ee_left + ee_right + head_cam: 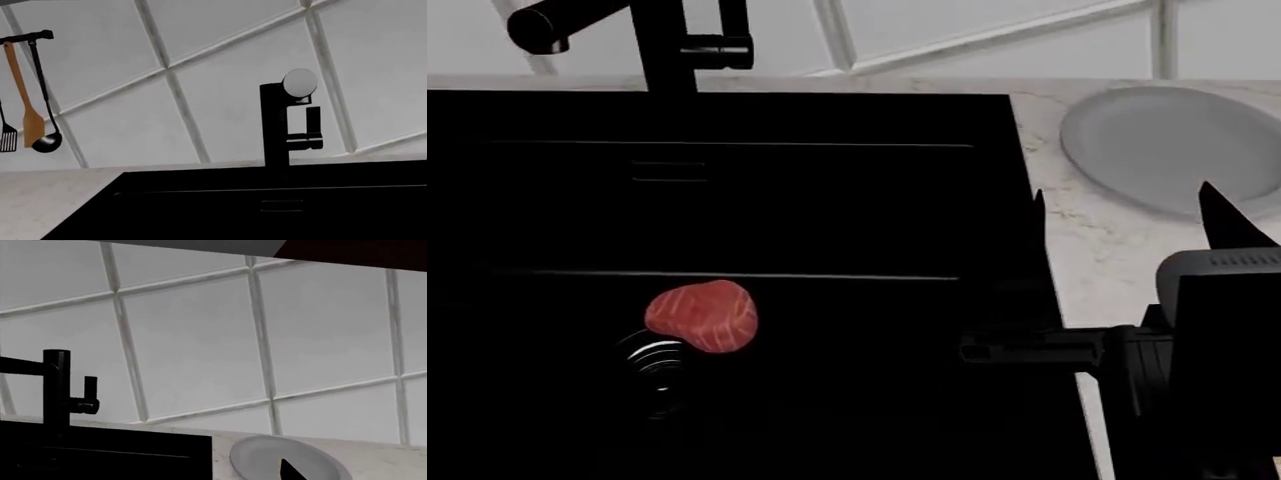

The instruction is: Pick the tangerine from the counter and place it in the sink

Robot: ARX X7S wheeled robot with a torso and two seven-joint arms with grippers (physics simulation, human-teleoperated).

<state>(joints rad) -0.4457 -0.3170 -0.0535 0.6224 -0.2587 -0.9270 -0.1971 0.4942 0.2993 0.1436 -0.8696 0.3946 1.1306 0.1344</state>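
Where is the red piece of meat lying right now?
In the head view the red meat lies inside the black sink, toward its left front, touching the ringed drain just beside it and nearer the robot than the faucet.

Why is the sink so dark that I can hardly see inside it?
In the head view the sink is glossy black, so only thin light lines mark its ledges, while the red meat and drain rings stand out. In both wrist views the faucet is a flat black shape against pale tiles. Nothing looks blurry.
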